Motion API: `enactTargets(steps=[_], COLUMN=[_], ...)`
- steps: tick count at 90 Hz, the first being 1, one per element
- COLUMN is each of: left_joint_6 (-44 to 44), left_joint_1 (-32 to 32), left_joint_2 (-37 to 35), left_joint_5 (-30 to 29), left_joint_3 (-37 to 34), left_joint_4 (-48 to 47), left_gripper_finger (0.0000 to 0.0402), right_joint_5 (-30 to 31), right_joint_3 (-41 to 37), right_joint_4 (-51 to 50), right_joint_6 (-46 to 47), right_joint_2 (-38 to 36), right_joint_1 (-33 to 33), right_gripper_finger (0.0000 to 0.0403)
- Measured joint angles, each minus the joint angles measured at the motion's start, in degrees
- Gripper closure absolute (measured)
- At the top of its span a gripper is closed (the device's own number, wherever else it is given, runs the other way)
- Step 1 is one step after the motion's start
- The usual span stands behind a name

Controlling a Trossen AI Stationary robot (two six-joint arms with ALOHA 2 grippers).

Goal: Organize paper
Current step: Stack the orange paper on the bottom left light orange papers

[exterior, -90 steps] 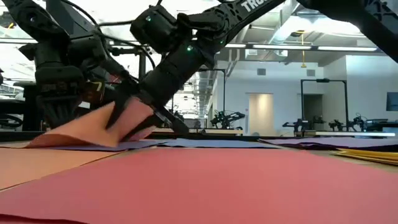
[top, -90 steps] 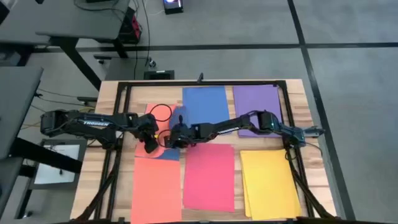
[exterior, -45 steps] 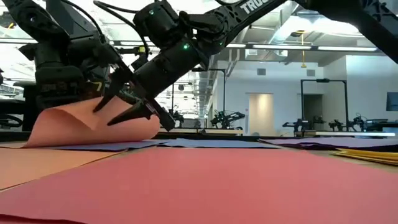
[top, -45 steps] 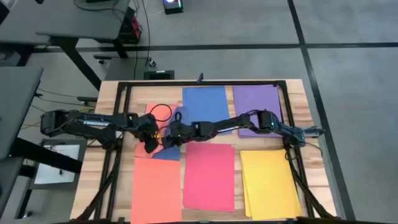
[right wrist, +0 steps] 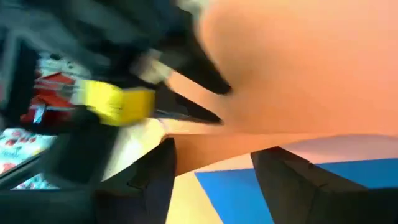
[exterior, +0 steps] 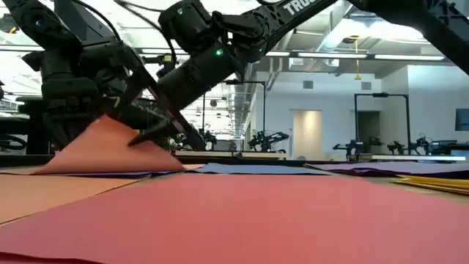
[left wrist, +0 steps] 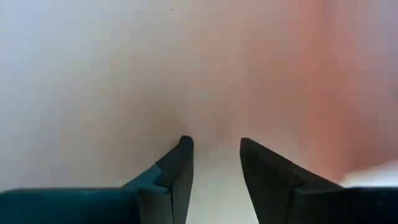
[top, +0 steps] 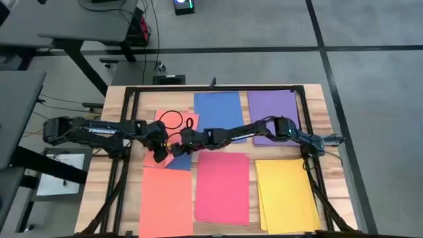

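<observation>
Salmon sheet [exterior: 110,150] tented between left gripper [top: 160,156] and right gripper [top: 177,149], both parted

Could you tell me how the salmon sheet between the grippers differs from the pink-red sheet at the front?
The salmon sheet is lifted into a tent off the table; the pink-red sheet lies flat. The salmon sheet sits between the left gripper and right gripper; nothing touches the pink-red sheet. Both are plain coloured paper.
</observation>
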Motion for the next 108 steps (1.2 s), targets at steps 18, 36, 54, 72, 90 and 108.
enactTargets(steps=[18,36,54,72,90,108], left_joint_6=[0.0,0.0,0.0,0.0,0.1,0.1], left_joint_1=[0.0,0.0,0.0,0.0,0.0,0.0], left_joint_2=[0.0,0.0,0.0,0.0,0.0,0.0], left_joint_5=[0.0,0.0,0.1,0.1,0.1,0.2], left_joint_3=[0.0,0.0,0.0,0.0,0.0,0.0], left_joint_4=[0.0,0.0,0.0,0.0,0.0,0.0], left_gripper_finger=[0.0283,0.0283,0.0283,0.0283,0.0283,0.0283], right_joint_5=[0.0,0.0,-0.1,-0.8,-0.9,0.5], right_joint_3=[0.0,0.0,0.0,0.0,0.0,0.0], right_joint_4=[-9.6,-10.1,-5.5,-8.7,-11.4,-10.6], right_joint_6=[9.7,15.9,16.3,21.9,25.7,23.6], right_joint_2=[0.0,0.0,0.1,0.0,-0.1,0.0], right_joint_1=[0.2,0.6,0.7,2.1,3.0,2.3], right_gripper_finger=[0.0184,0.0184,0.0184,0.0184,0.0184,0.0184])
